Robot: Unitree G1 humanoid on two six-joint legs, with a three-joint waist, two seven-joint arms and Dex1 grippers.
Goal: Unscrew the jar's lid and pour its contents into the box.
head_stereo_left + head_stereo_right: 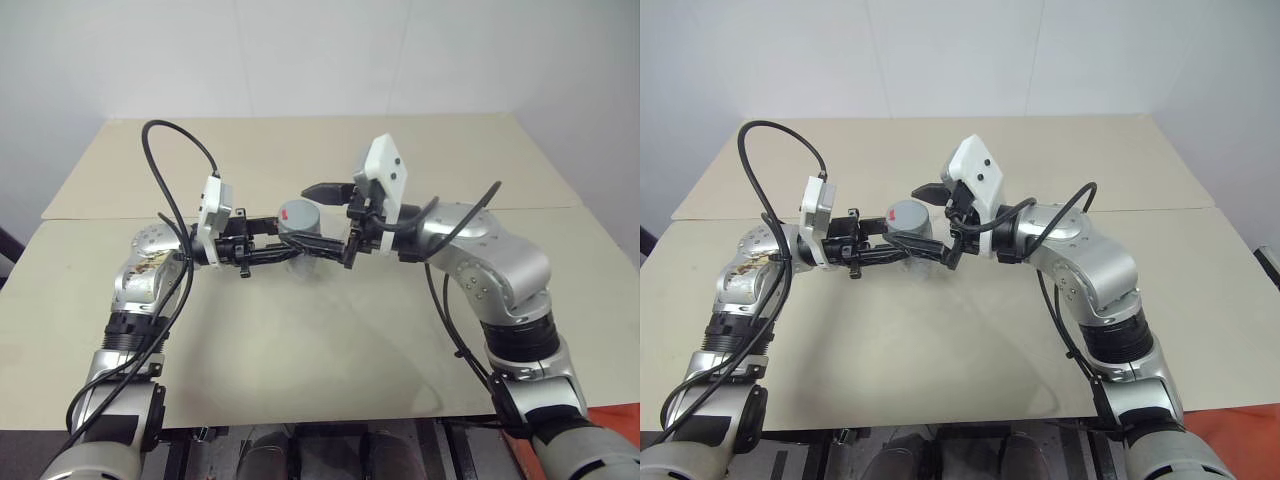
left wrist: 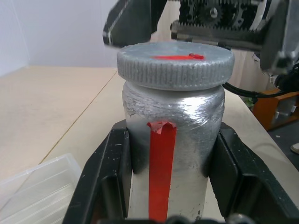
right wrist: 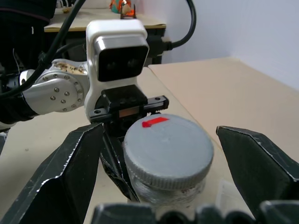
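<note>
Item: jar (image 2: 170, 135), silvery-grey, red stripe down its label. Location: held off the table (image 1: 300, 360) at mid-scene, between your two arms, upright, long axis vertical.

Item: lid (image 3: 168, 151), ribbed grey cap with a red mark on top. Location: seated on the jar, not yet off.

Item: left gripper (image 2: 173, 186). State: fingers clenched on the jar body, one to each side, below the lid. It comes in level from your left.

Item: right gripper (image 3: 177, 172). State: fingers spread wide, one on either side of the lid, both apart from its rim. It comes in level from your right, at lid height.

Item: box (image 2: 35, 193), clear plastic. Location: on the table below and just beside the held jar, a corner showing in the left wrist view.

Relation to note: the lid lies squarely between your right fingers, roughly centred in the gap. Judgement: your right arm is the one placed for the lid. You would close onto the rim, then twist about the jar's vertical axis while the left grip resists.
</note>
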